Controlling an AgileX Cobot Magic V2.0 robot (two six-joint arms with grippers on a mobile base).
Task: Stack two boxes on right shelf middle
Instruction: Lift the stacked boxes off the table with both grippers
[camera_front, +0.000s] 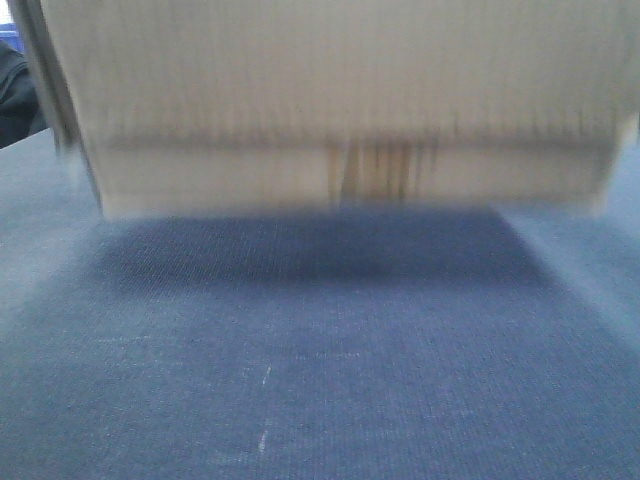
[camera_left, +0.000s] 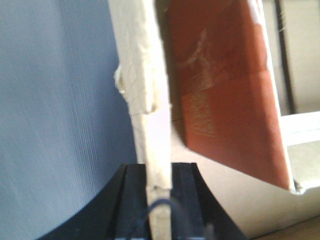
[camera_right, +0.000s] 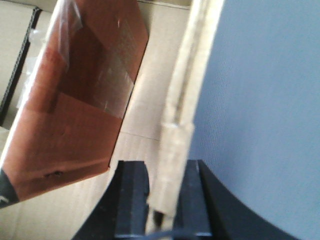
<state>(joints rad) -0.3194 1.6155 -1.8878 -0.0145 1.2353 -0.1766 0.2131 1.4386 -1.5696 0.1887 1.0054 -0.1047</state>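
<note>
Exterior front-facing view: you're holding the box (camera_front: 330, 90) over the blue cloth (camera_front: 320, 380), left gripper (camera_left: 160, 200) and right gripper (camera_right: 165, 200) each pinching a side wall, so raise both evenly.

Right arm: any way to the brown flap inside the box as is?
Probably not: its fingers are shut on the box wall, with the flap off to one side. It would have to let go first.

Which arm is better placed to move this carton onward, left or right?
Neither alone: the left claw and the right claw each pinch a panel of the beige corrugated cardboard carton, so both should probably carry it together.
</note>
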